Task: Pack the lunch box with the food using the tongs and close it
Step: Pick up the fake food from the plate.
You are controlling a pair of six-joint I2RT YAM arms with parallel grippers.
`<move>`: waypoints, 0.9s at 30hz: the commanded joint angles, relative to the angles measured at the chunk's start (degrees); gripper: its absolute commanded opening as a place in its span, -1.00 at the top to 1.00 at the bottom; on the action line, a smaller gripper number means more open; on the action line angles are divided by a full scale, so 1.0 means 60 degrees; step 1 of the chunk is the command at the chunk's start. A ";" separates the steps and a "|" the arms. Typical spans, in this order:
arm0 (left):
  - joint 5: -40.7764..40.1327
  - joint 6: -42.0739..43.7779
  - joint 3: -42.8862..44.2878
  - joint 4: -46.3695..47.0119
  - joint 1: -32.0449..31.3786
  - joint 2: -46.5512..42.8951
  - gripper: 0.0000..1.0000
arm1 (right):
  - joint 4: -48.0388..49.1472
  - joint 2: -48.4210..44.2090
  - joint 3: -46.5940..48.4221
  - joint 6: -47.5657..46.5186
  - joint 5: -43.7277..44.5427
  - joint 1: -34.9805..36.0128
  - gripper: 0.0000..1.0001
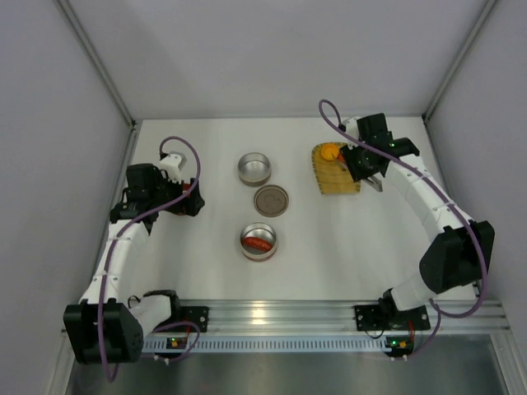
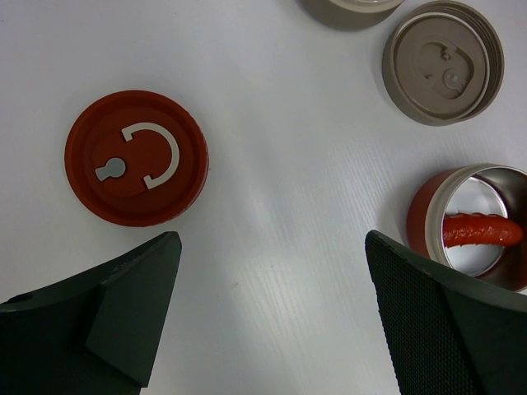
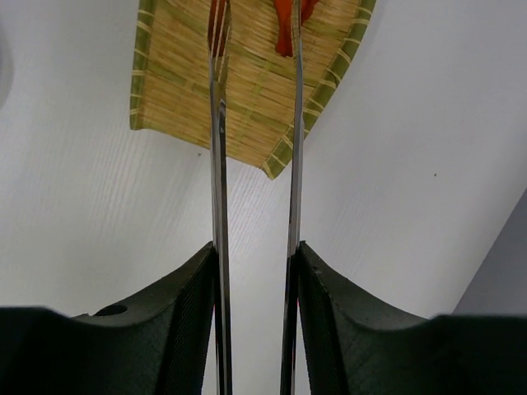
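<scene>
1. Your left gripper (image 2: 272, 247) hangs wide open over the desk (image 2: 272, 123) and holds nothing. The red lid (image 2: 136, 156) lies just ahead of it.
2. To the right stands the red tin (image 2: 420, 218) with a sausage (image 2: 482, 232) lying inside. The brown lid (image 2: 442, 62) and a second tin (image 1: 241, 170) sit beyond it.
3. The woven tray (image 3: 189, 90) carries the orange piece (image 1: 330, 152) and a second sausage (image 3: 286, 33).
4. Your right gripper (image 3: 255, 271) is squeezed partway in on the tongs (image 3: 219, 164), with both thin arms between its fingers. The tips reach over the tray on either side of the second sausage, but I cannot tell if they touch it.
5. That sausage looks glossy, so it is probably slick, soft and light. Take it across its middle and squeeze gently, because the tongs seem springy.
</scene>
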 commanded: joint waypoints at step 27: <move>-0.0088 0.0083 0.0020 0.0515 0.0037 0.0163 -0.97 | 0.1809 0.1773 0.0224 -0.0393 0.0497 -0.0651 0.03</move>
